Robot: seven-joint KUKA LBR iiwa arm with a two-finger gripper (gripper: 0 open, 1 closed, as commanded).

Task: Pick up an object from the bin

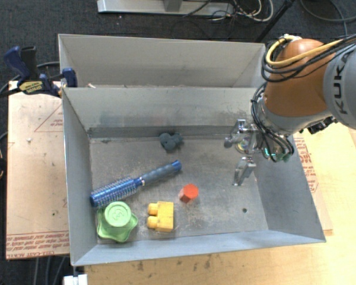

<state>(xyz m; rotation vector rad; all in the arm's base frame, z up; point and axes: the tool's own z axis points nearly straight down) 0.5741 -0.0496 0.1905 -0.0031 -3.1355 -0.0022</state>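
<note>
Site: robotics laboratory, bin-picking test cell.

Findings: my industrial arm, orange-covered at the wrist and lettered KUKA on its grey casing, reaches over a grey metal bin of plain folded sheet. Wire bundles loop round my wrist. Dark carpet lies beyond, where loose black cables trail past a metal stand base.

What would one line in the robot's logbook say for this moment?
gripper: over bare floor, view's right of bin | nearest: small red block | elsewhere: blue brush, yellow block, green cup, dark grey piece
</note>
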